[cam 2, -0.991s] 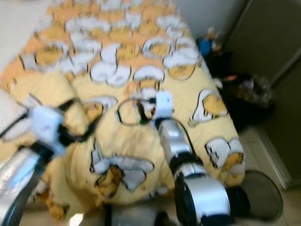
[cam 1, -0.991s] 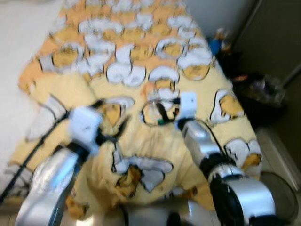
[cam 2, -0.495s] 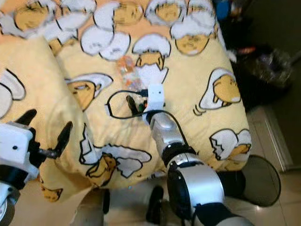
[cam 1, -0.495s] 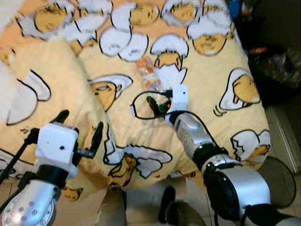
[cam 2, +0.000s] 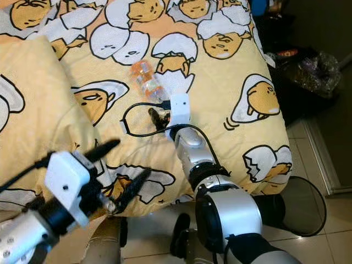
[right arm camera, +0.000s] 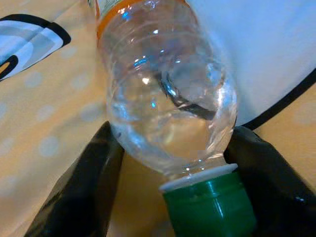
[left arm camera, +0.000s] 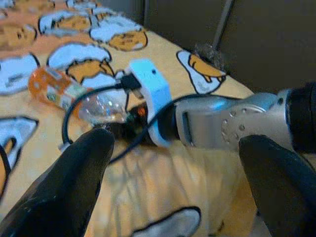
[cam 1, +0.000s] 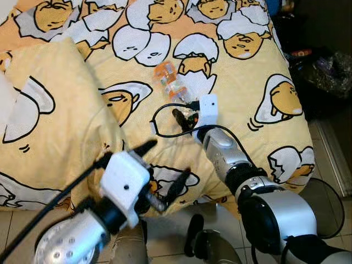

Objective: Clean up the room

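Yellow bedding printed with cartoon eggs covers a bed (cam 1: 242,82) that takes up most of the left eye view, with a matching pillow (cam 1: 49,110) lying at the left of the frame. Pale tiled floor (cam 2: 324,220) runs along the right and lower edges, and a dark cluttered corner (cam 1: 322,66) sits at the upper right. At the lower left, the left gripper (cam 1: 165,170) hovers over the bed's near edge, its two black fingers (left arm camera: 69,187) spread wide with nothing between them. The right arm reaches up the middle of the frame, its right gripper (cam 1: 184,120) lying low on the cover, a black cable (cam 1: 159,113) looping beside it. A clear plastic bottle (cam 1: 171,85) with an orange label lies on its side near the centre, just above that gripper. In the right wrist view the bottle's green cap (right arm camera: 210,207) points toward the camera, with one black finger (right arm camera: 84,192) on either side of the bottle's neck, open around it; whether they touch it cannot be told.
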Tool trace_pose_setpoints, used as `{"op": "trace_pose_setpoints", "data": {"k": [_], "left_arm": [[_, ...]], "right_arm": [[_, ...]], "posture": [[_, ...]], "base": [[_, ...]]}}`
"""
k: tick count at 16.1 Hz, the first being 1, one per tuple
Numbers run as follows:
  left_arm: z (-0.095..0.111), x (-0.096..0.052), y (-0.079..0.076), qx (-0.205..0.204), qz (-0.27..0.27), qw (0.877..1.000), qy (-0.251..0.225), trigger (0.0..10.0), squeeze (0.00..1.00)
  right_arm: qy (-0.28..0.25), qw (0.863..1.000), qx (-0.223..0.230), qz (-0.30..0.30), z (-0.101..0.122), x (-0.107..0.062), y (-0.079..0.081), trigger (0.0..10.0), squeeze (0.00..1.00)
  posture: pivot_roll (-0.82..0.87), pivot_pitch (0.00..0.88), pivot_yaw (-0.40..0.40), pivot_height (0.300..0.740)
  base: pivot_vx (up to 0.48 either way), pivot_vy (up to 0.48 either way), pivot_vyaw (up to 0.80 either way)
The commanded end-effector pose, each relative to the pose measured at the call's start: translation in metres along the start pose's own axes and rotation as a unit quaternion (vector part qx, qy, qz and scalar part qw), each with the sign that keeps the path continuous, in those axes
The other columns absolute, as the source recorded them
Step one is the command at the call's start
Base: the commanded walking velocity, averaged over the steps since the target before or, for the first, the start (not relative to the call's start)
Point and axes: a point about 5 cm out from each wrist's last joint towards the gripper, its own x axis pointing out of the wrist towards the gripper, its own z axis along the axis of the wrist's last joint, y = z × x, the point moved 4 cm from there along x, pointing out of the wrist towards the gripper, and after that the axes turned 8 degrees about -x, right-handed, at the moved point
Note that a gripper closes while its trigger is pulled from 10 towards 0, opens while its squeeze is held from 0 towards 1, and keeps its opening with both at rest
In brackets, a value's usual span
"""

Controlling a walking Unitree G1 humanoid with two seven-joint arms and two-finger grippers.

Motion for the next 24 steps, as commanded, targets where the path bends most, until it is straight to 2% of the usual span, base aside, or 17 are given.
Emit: {"op": "trace_pose_setpoints", "data": {"k": [1, 5, 7, 8, 9, 10, 12, 13, 14, 15, 16, 17, 18, 19, 20, 22, 24], "left_arm": [[-0.006, 0.0, -0.004, -0.007, -0.015, 1.0, 0.014, 10.0, 0.0], [-0.016, 0.007, -0.001, -0.007, -0.035, 0.999, 0.035, 10.0, 0.0], [-0.025, 0.01, 0.006, -0.009, -0.031, 0.998, 0.045, 10.0, 0.0], [-0.034, 0.015, 0.013, -0.014, -0.022, 0.998, 0.049, 10.0, 0.0], [-0.04, 0.019, 0.018, -0.018, -0.017, 0.998, 0.05, 10.0, 0.0], [-0.056, 0.029, 0.036, -0.046, 0.018, 0.997, 0.052, 10.0, 0.0], [-0.07, 0.036, 0.055, -0.078, 0.071, 0.992, 0.062, 10.0, 0.0], [-0.078, 0.051, 0.075, -0.119, 0.098, 0.987, 0.043, 10.0, 0.0], [-0.08, 0.056, 0.081, -0.137, 0.103, 0.985, 0.033, 10.0, 0.0], [-0.085, 0.07, 0.089, -0.126, 0.111, 0.985, 0.028, 10.0, 0.0], [-0.086, 0.074, 0.09, -0.109, 0.11, 0.988, 0.03, 10.0, 0.0], [-0.089, 0.08, 0.091, -0.105, 0.108, 0.988, 0.03, 10.0, 0.0], [-0.092, 0.084, 0.092, -0.11, 0.105, 0.988, 0.03, 10.0, 0.0], [-0.101, 0.095, 0.091, -0.111, 0.106, 0.988, 0.032, 10.0, 0.0], [-0.108, 0.104, 0.087, -0.116, 0.104, 0.987, 0.035, 10.0, 0.0], [-0.115, 0.117, 0.076, -0.124, 0.085, 0.988, 0.032, 10.0, 0.0], [-0.119, 0.122, 0.069, -0.125, 0.072, 0.989, 0.035, 10.0, 0.0]], "right_arm": [[0.031, 0.999, 0.01, 0.008, -0.017, -0.003, 0.005, 0.0, 0.0], [0.027, 1.0, 0.01, 0.004, -0.013, -0.002, 0.0, 0.0, 0.0], [0.013, 1.0, 0.006, -0.015, -0.005, -0.002, -0.009, 0.0, 0.0], [-0.014, 0.999, -0.005, -0.039, 0.009, -0.002, -0.022, 0.0, 0.0], [-0.029, 0.998, -0.013, -0.053, 0.016, -0.003, -0.029, 0.0, 0.0], [-0.068, 0.994, -0.032, -0.083, 0.033, -0.008, -0.05, 0.0, 0.0], [-0.09, 0.99, -0.037, -0.1, 0.041, -0.013, -0.063, 0.0, 0.0], [-0.118, 0.983, -0.06, -0.129, 0.045, -0.025, -0.085, 0.0, 0.0], [-0.126, 0.979, -0.069, -0.142, 0.045, -0.03, -0.094, 0.0, 0.0], [-0.137, 0.967, -0.077, -0.199, 0.034, -0.051, -0.12, 0.0, 0.0], [-0.138, 0.959, -0.084, -0.231, 0.024, -0.064, -0.131, 0.0, 0.0], [-0.16, 0.938, -0.098, -0.291, 0.011, -0.091, -0.145, 0.0, 0.0], [-0.16, 0.929, -0.114, -0.313, -0.002, -0.107, -0.148, 0.0, 0.0], [-0.113, 0.93, -0.118, -0.33, -0.059, -0.144, -0.141, 0.0, 0.0], [-0.07, 0.938, -0.104, -0.325, -0.094, -0.16, -0.131, 0.0, 0.0], [-0.039, 0.944, -0.089, -0.314, -0.116, -0.164, -0.122, 0.0, 0.0], [-0.033, 0.943, -0.081, -0.321, -0.119, -0.169, -0.12, 0.0, 0.0]], "posture": [[0.67, 0.436, -0.096, 0.74], [0.64, 0.393, -0.098, 0.74], [0.63, 0.345, -0.099, 0.74], [0.59, 0.258, -0.103, 0.74], [0.58, 0.235, -0.102, 0.74], [0.51, 0.131, -0.104, 0.74], [0.5, 0.111, -0.106, 0.74], [0.38, 0.0, -0.085, 0.74], [0.38, 0.0, -0.085, 0.74], [0.3, 0.0, -0.071, 0.74], [0.29, 0.0, -0.066, 0.74], [0.25, 0.0, -0.05, 0.74], [0.2, 0.0, -0.033, 0.74], [0.14, 0.0, 0.004, 0.74], [0.11, 0.0, 0.03, 0.74], [0.07, 0.0, 0.064, 0.74], [0.04, 0.0, 0.075, 0.74]], "base": [[0.0, 0.0, 0.0], [0.0, 0.0, 0.0], [0.0, 0.0, 0.0], [0.0, 0.0, 0.0], [0.0, 0.0, 0.0], [0.0, 0.0, 0.0], [0.0, 0.0, 0.0], [0.0, 0.0, 0.0], [0.0, 0.0, 0.0], [0.0, 0.0, 0.0], [0.0, 0.0, 0.0], [0.0, 0.0, 0.0], [0.0, 0.0, 0.0], [0.0, -0.48, 0.0], [0.0, -0.48, -0.74], [0.0, -0.472, -0.68], [0.0, -0.471, -0.64]]}}
